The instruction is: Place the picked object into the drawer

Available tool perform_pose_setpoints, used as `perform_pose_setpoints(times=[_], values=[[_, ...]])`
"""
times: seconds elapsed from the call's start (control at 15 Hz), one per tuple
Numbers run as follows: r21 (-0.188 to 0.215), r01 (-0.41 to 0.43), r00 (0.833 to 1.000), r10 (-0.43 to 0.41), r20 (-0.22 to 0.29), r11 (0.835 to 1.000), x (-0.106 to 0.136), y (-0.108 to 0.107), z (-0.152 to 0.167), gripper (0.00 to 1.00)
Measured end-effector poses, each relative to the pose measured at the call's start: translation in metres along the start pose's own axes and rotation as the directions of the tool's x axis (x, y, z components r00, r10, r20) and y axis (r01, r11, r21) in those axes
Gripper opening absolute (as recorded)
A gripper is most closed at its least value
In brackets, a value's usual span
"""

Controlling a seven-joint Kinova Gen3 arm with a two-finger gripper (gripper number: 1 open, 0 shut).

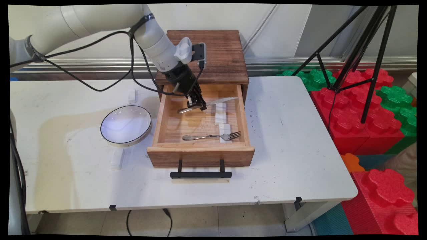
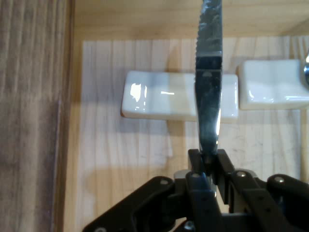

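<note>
The hand (image 1: 199, 106) is clamped on a silver knife (image 1: 213, 102), held over the open wooden drawer (image 1: 200, 155) on the table (image 1: 293, 140), blade above a white rest (image 2: 164, 94). A fork (image 1: 213, 136) lies nearer the drawer front, a bowl (image 1: 126, 125) left. No writing is legible anywhere.

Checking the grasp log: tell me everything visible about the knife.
The knife is a silver metal table knife with a serrated blade and a rounded handle. It lies roughly level above the open wooden drawer, blade toward the drawer's right wall. The gripper is shut on it about mid-length. Below the blade sits a white ceramic rest; whether the knife touches it cannot be told.
</note>
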Motion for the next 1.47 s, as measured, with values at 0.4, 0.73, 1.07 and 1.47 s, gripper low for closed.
perform_pose_setpoints(times=[0.4,0.73,1.07,1.47], values=[[-0.007,-0.010,0.999,0.010,0.034,1.000,-0.008,-0.005,0.021,0.00],[-0.010,-0.018,0.999,0.018,0.045,1.000,-0.011,-0.007,0.030,0.00],[-0.012,-0.021,0.998,0.021,0.056,1.000,-0.016,-0.008,0.034,0.00],[-0.009,-0.018,0.999,0.018,0.051,1.000,-0.016,-0.009,0.035,1.00]])
